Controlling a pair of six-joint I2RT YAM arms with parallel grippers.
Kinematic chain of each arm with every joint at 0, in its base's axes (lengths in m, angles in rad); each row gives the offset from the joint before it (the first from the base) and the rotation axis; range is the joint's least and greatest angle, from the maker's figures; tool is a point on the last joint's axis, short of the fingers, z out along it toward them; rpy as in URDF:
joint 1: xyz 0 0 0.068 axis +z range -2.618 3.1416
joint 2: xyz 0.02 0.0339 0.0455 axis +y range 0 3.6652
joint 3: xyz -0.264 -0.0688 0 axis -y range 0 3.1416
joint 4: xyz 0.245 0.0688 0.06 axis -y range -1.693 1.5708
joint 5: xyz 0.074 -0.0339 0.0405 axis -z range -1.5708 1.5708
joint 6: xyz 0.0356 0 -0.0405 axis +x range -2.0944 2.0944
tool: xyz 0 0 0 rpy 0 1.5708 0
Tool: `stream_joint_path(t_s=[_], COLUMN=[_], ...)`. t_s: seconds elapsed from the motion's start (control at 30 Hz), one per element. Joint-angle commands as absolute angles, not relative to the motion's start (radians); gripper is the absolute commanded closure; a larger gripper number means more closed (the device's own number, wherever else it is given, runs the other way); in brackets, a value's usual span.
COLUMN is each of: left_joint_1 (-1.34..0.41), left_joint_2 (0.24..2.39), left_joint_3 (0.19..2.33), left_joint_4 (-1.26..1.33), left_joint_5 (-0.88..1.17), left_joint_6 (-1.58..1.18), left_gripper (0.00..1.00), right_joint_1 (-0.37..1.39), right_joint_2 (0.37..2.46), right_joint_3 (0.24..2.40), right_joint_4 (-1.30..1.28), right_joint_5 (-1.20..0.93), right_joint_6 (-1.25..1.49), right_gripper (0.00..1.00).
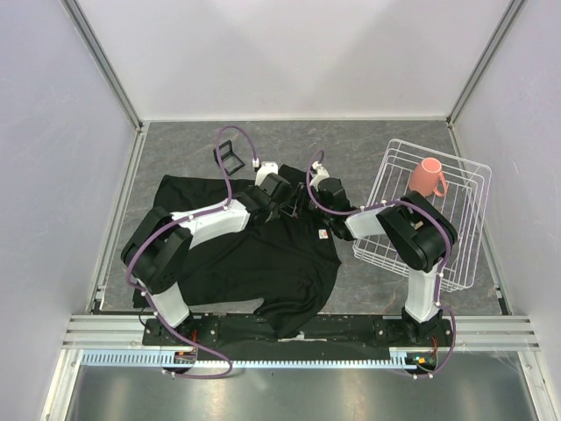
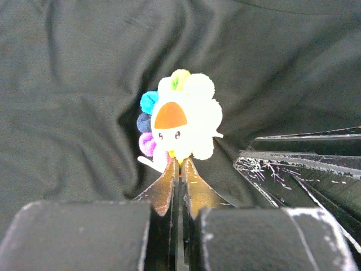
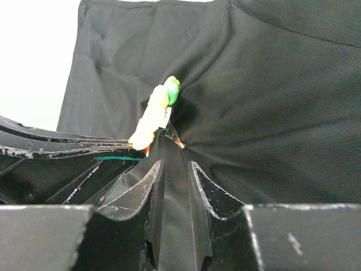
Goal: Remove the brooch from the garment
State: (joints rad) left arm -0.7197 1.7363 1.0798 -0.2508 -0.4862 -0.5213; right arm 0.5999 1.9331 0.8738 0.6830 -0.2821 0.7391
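The brooch (image 2: 183,118) is pinched by the fully closed left gripper (image 2: 179,169); the shirt (image 3: 271,113) beside it is not yet clamped in the right gripper (image 3: 176,165), which is partly open.

1 black T-shirt (image 1: 263,254). 1 brooch (image 2: 180,116) of many colours. 2 robot arms: 1 left arm (image 1: 188,232) and 1 right arm (image 1: 412,232). 2 grippers: 1 left gripper (image 2: 179,164) and 1 right gripper (image 3: 175,164), with 2 fingers each. 1 white wire basket (image 1: 465,254). 1 pink mug (image 1: 427,178). 1 small black bracket (image 1: 230,158).
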Motion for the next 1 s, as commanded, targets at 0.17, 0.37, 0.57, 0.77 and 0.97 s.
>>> stream_joint_path(t_s=[0.17,0.37,0.57,0.77,0.97], left_joint_1=[-0.723,-0.723,-0.723,-0.722,-0.722], left_joint_2=[1.695,1.675,1.664,1.66,1.677], left_joint_3=[1.103,1.094,1.091,1.097,1.117], left_joint_4=[-0.258,-0.264,-0.27,-0.29,-0.325], left_joint_5=[-0.473,-0.459,-0.417,-0.382,-0.37], left_joint_6=[-0.482,-0.477,-0.485,-0.491,-0.506], left_gripper=[0.98,0.98,0.98,0.98,0.98], right_joint_1=[0.598,0.603,0.603,0.604,0.606], right_joint_2=[1.986,2.009,2.023,2.033,1.994], right_joint_3=[0.925,0.94,0.951,0.96,0.948], right_joint_4=[0.683,0.683,0.677,0.666,0.624], right_joint_5=[-0.275,-0.285,-0.281,-0.276,-0.236], right_joint_6=[0.719,0.721,0.715,0.703,0.672], right_gripper=[0.72,0.73,0.74,0.8,0.89])
